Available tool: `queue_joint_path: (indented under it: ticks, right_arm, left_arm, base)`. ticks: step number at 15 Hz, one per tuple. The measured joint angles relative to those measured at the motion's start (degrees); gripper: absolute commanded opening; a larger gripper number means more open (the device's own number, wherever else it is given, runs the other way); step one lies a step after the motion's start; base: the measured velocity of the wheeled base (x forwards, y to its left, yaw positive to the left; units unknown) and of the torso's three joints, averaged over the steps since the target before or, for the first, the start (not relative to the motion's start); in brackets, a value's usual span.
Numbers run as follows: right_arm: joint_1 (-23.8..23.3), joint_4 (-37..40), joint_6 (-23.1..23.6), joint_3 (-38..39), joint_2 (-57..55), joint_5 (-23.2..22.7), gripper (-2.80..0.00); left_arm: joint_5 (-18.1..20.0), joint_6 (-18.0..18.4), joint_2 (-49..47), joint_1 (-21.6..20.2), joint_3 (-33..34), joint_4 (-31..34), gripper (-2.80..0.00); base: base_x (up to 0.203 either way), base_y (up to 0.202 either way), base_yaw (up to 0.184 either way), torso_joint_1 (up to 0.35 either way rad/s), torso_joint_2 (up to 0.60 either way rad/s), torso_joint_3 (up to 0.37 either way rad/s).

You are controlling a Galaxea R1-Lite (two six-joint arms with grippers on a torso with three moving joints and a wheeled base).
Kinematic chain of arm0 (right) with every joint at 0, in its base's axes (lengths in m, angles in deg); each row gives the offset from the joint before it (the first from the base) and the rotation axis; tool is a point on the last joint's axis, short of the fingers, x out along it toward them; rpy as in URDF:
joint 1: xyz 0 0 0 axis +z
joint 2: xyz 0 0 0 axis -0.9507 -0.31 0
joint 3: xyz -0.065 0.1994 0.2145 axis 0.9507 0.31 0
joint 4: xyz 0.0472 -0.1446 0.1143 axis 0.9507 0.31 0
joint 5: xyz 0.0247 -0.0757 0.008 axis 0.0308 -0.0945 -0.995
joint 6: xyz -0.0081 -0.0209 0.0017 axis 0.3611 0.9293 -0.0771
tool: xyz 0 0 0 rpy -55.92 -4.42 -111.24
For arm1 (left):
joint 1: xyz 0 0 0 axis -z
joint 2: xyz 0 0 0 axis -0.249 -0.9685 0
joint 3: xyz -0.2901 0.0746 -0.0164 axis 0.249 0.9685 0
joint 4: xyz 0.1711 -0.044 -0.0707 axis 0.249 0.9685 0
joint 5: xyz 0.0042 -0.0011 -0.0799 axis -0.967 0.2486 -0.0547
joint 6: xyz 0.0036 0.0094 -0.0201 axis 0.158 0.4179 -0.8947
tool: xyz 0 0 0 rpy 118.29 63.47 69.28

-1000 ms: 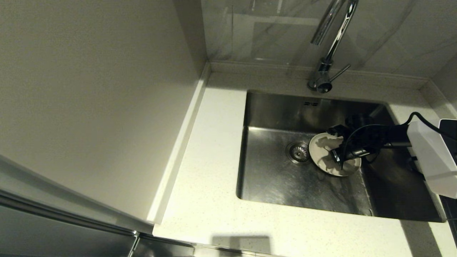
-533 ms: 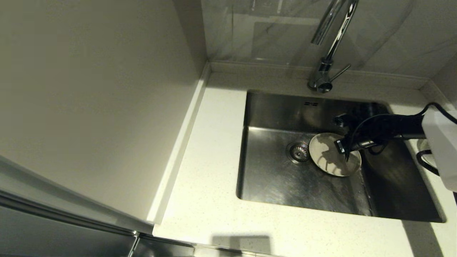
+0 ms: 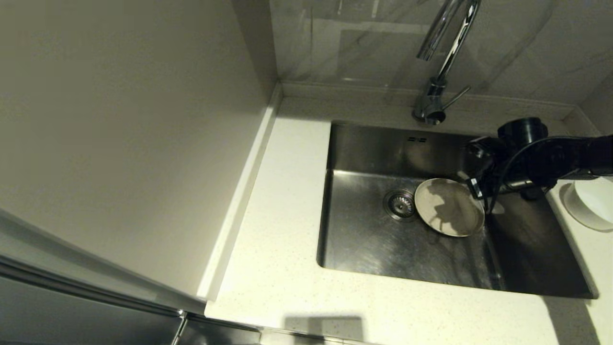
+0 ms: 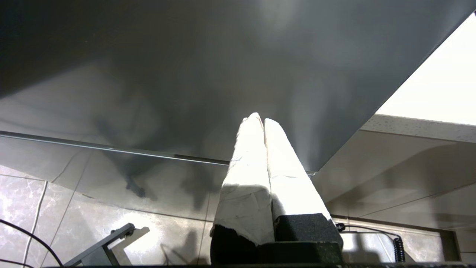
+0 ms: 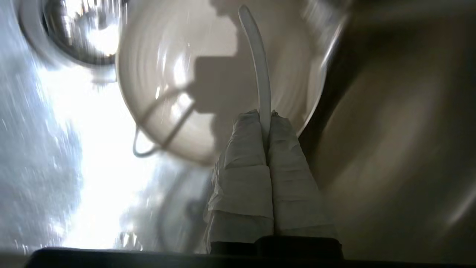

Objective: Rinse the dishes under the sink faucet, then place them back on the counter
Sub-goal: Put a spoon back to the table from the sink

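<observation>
The right claw (image 5: 264, 116) is pinched tight on the white spoon (image 5: 256, 67), its two wrapped fingers (image 5: 241, 178) pressed against the handle with the rest of the spoon sticking straight out ahead of them. From the head view that claw (image 3: 471, 184) hangs over the right part of the sink (image 3: 364, 249), above the basin floor, just beside the right rim of the plate (image 3: 449, 207), its black arm reaching in from the right edge with a cable looping under it. The plate lies flat on the bottom of the sink, its left rim right up against the round drain (image 3: 400, 204), and the arm's shadow falls across it. Behind the basin the faucet (image 3: 443, 62) rises from the back ledge, its spout arching forward, thin lever pointing off to the right. On the counter (image 3: 282, 268) to the right of the sink sits a white bowl (image 3: 591, 203), partly cut off by the frame edge. The left claw (image 4: 263, 121) is parked well away below the counter's edge, fingers together with nothing between them, facing a dark cabinet panel (image 4: 186, 74) with tiled floor (image 4: 74, 223) below.
</observation>
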Motion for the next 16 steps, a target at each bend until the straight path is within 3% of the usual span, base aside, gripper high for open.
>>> queue_joint_path:
  ticks: [3, 7, 12, 14, 16]
  right_arm:
    - [0.17, -10.81, -0.10, 8.57, 4.63, 1.29, -2.80]
    - [-3.31, -17.06, -1.57, 4.24, 14.08, 3.65, -2.80]
    - [-9.59, -17.61, -17.95, 7.14, 23.69, 4.23, -2.80]
    - [-11.66, -17.59, -20.19, 8.43, 26.10, 4.39, -2.80]
    - [-13.67, -17.50, -19.24, 10.55, 27.51, 4.41, -2.80]
  left_arm:
    - [-0.01, 0.00, 0.00, -0.02, 0.00, 0.00, -2.80]
    - [-0.01, 0.00, 0.00, -0.02, 0.00, -0.02, -2.80]
    - [-0.01, 0.00, 0.00, -0.02, 0.00, -0.02, -2.80]
    - [-0.01, 0.00, 0.00, -0.02, 0.00, -0.02, -2.80]
    - [0.00, 0.01, 0.00, -0.02, 0.00, -0.02, -2.80]
  base:
    - [0.000, 0.000, 0.000, 0.000, 0.00, 0.000]
    - [0.000, 0.000, 0.000, 0.000, 0.00, 0.000]
    - [0.000, 0.000, 0.000, 0.000, 0.00, 0.000]
    - [0.000, 0.000, 0.000, 0.000, 0.00, 0.000]
    - [0.000, 0.000, 0.000, 0.000, 0.00, 0.000]
